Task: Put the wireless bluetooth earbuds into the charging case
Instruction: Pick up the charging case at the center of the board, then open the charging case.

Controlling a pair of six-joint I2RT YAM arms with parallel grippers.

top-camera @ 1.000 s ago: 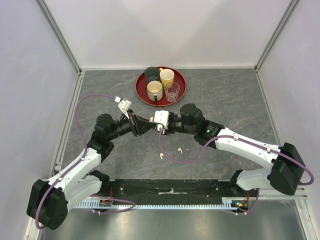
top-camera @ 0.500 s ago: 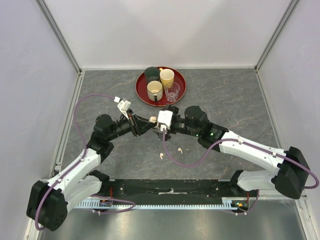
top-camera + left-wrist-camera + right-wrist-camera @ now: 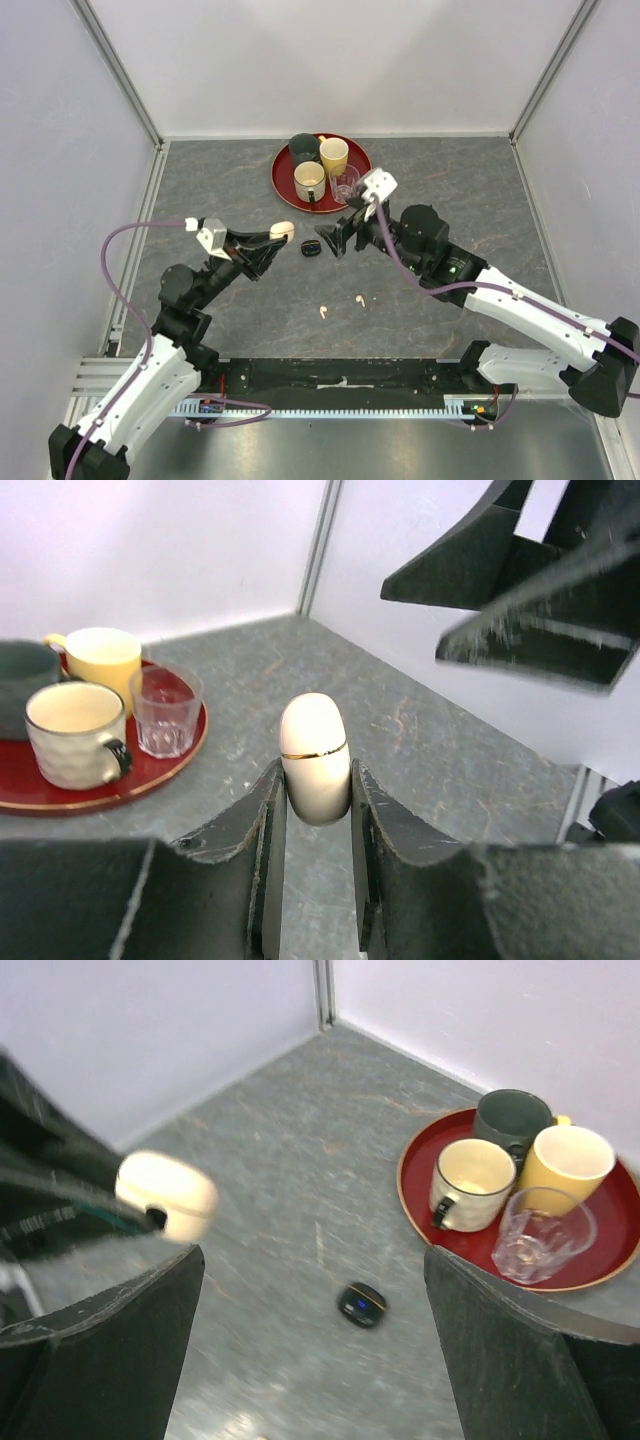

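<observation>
Left gripper (image 3: 268, 246) is clamped on a cream case (image 3: 314, 742). A black case (image 3: 310, 249) lies on the table just beside it. Two cream earbuds (image 3: 323, 311) lie loose nearer the arm bases. Right gripper (image 3: 330, 240) stands wide open and holds nothing, near the red tray (image 3: 283, 190).

Nine items in view, tallied by kind.
One red tray (image 3: 361, 160) at 12 o'clock on the worktop (image 3: 460, 190) carries three mugs and one clear glass (image 3: 344, 184). The mugs are one dark mug (image 3: 303, 147) at the tray's 11 o'clock, one yellow mug (image 3: 334, 155) at 1 o'clock and one cream mug (image 3: 309, 180) at 7 o'clock, with the glass at 5 o'clock. Two cream-white earbuds (image 3: 323, 311) lie near each other but apart, toward 6 o'clock from the worktop's centre. There are two oval cases: one cream-white charging case (image 3: 315, 755) with a gold band, and one black case (image 3: 361, 1303) showing a blue light, near the centre.
</observation>
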